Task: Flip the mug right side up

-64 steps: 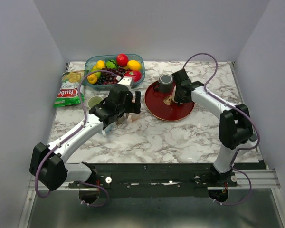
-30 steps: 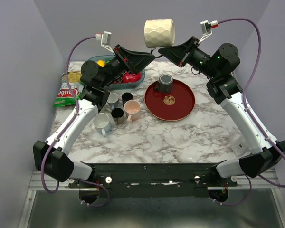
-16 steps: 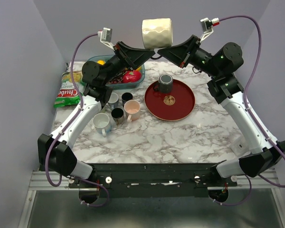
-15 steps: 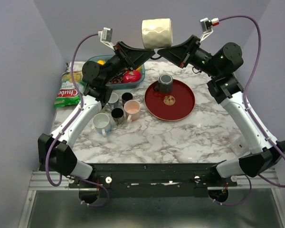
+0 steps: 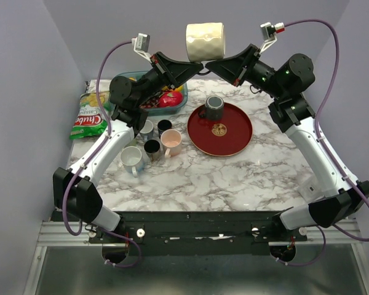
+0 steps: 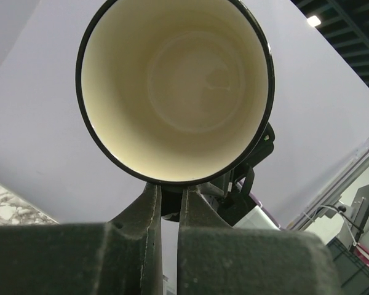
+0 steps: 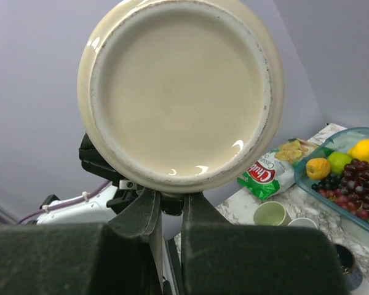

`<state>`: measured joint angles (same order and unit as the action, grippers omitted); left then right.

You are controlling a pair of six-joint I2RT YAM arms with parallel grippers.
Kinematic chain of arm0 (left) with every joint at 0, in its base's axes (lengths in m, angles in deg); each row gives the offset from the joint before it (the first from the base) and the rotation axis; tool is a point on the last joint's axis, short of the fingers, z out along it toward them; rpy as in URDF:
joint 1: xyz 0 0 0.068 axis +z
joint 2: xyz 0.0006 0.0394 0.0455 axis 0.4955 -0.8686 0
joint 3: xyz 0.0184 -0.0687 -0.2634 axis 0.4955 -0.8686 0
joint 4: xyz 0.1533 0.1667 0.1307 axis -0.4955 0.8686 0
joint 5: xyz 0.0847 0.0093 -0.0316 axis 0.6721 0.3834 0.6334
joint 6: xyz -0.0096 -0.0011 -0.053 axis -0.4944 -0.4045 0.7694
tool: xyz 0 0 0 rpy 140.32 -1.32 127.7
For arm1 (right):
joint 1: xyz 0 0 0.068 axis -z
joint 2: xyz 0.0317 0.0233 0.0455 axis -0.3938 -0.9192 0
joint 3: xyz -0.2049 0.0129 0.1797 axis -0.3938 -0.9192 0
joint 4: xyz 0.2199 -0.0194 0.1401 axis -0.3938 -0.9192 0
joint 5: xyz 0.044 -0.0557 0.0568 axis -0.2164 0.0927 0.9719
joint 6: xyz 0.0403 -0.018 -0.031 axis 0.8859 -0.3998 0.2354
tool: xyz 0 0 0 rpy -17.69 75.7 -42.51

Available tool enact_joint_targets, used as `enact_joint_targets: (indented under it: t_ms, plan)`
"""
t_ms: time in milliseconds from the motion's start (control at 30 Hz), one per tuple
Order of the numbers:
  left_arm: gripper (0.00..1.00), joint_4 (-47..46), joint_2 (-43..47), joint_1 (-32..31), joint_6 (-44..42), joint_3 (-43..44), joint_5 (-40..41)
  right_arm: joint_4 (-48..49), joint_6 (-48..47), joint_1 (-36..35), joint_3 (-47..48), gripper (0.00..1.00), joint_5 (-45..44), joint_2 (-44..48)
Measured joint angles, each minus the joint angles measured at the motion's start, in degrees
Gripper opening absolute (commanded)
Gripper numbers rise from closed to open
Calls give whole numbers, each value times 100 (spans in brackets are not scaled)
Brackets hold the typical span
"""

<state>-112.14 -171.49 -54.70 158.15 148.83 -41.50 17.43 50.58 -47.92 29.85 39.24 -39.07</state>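
Got both arms reared up high over the table, left gripper (image 5: 194,66) and right gripper (image 5: 210,64) nose to nose. Both jaws are pinched tight on the sideways mug (image 5: 204,42) from underneath.

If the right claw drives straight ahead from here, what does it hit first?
Most likely the left claw: it faces the right claw nearly tip to tip, just beneath the cream mug. Depth is unclear, so the mug itself may touch first.
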Motion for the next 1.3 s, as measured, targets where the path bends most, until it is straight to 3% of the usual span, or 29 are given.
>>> enact_joint_targets:
  t_ms: [100,133,233,333,567,767,1067,1300]
  plan:
    - [0,98,-24,0,-85,15,-17,-107,-83,15,0,17,-39,0]
    - [0,175,-22,2,-142,26,-20,-168,-109,15,0,38,-68,0]
    - [0,743,2,-9,-597,142,0,-426,-221,22,-13,75,-256,0]
    - [0,1633,98,-52,-1204,225,127,-745,-413,-7,-109,91,-522,2]
    - [0,4540,450,-114,-3029,501,940,-1891,-911,-33,-468,95,-1674,13]
    - [0,6417,852,-101,-4262,271,1856,-2898,-1104,15,-890,95,-2872,72]
    - [0,8024,1270,-535,-5239,-717,2717,-3589,-1259,258,-942,96,-3886,50]
    - [0,8397,1248,-1027,-5292,-1362,3180,-3899,-1298,258,-931,96,-4072,-238]
